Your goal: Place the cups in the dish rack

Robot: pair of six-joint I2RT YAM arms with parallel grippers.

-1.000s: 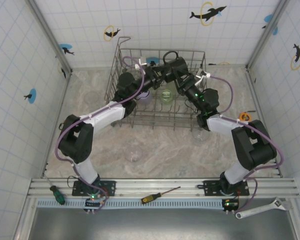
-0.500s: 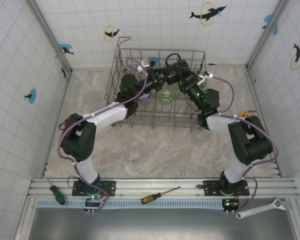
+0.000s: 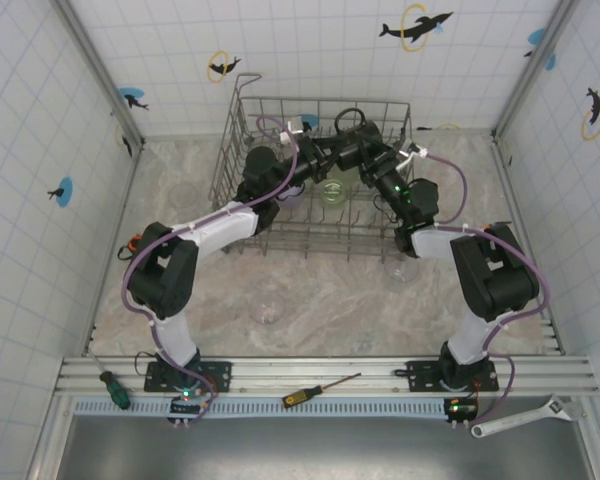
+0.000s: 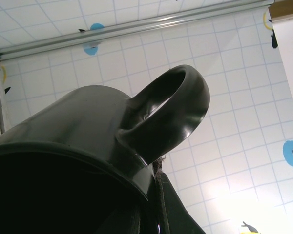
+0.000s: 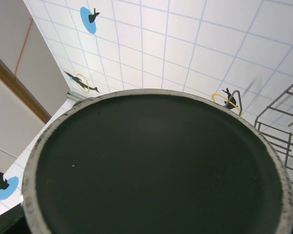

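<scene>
A black mug (image 3: 346,130) hangs above the back of the dish rack (image 3: 242,120), between my two grippers. My left gripper (image 3: 323,152) is shut on the mug's rim just below the handle (image 4: 178,105); one finger (image 4: 188,212) presses the outer wall of the mug (image 4: 78,122). My right gripper (image 3: 368,152) sits against the mug's other end, and the right wrist view looks straight at the flat dark base of the mug (image 5: 156,165) with my fingers hidden. A pale green cup (image 3: 332,190) and a lavender cup (image 3: 290,193) stand in the rack.
Clear tumblers (image 3: 402,268) stand on the marble table in front of the rack (image 3: 268,305) and by the right arm. Rack wires (image 5: 278,122) rise close on the right. Two screwdrivers (image 3: 320,390) and a wrench (image 3: 525,417) lie on the front rail.
Both arms have moved slightly to the right and a little lower with the black mug between them. The left elbow has swung to the right.
</scene>
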